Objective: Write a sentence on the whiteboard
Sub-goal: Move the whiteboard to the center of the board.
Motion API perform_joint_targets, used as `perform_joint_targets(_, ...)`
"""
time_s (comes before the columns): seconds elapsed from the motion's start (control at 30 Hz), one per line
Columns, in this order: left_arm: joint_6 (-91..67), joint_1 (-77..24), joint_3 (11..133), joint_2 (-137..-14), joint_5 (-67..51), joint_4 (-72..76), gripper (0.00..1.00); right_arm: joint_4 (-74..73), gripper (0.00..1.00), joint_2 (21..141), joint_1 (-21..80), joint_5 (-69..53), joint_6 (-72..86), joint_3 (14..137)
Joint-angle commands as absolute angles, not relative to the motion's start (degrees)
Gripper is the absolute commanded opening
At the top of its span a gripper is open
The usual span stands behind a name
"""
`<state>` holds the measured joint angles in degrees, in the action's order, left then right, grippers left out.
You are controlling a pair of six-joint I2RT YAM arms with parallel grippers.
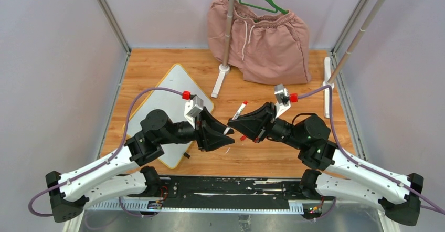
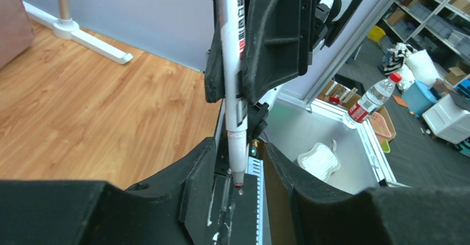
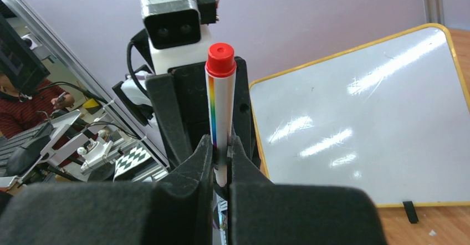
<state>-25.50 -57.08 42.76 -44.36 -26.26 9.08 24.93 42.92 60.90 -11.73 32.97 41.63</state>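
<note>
The whiteboard (image 1: 165, 93) lies at the left of the wooden table, partly under my left arm. In the right wrist view its face (image 3: 360, 117) is blank; no sentence shows. My right gripper (image 1: 234, 123) is shut on a white marker (image 1: 240, 111) and holds it nearly upright above the table, red end up (image 3: 220, 59). In the left wrist view the marker (image 2: 228, 62) hangs from the right gripper's fingers (image 2: 277, 34), its bare red nib down. My left gripper (image 2: 238, 152) is open, with a jaw on each side of the nib end, not touching it.
Pink shorts (image 1: 262, 38) hang on a green hanger from a white clothes rack (image 1: 226, 32) at the back; its feet (image 1: 219, 82) rest on the table. Metal frame posts stand at the sides. A black rail (image 1: 220, 182) runs along the near edge.
</note>
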Motion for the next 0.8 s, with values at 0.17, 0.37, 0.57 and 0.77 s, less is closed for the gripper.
perform_joint_targets(0.17, -27.7, -56.9, 44.3, -43.9, -25.5, 12.8, 0.46, 32.0, 0.0, 42.5, 64.0, -9.3, 31.4, 40.7)
perform_joint_targets(0.37, -28.8, -57.0, 42.5, -41.5, -22.5, 14.1, 0.46, 31.9, 0.0, 42.0, 64.8, -8.5, 30.8, 40.3)
perform_joint_targets(0.57, -29.1, -57.0, 42.3, -41.1, -22.2, 14.4, 0.38, 31.7, 0.0, 41.6, 65.0, -7.9, 30.5, 39.6)
perform_joint_targets(0.77, -29.2, -57.0, 42.3, -42.0, -23.4, 14.4, 0.35, 31.9, 0.0, 41.4, 65.2, -7.6, 30.4, 39.5)
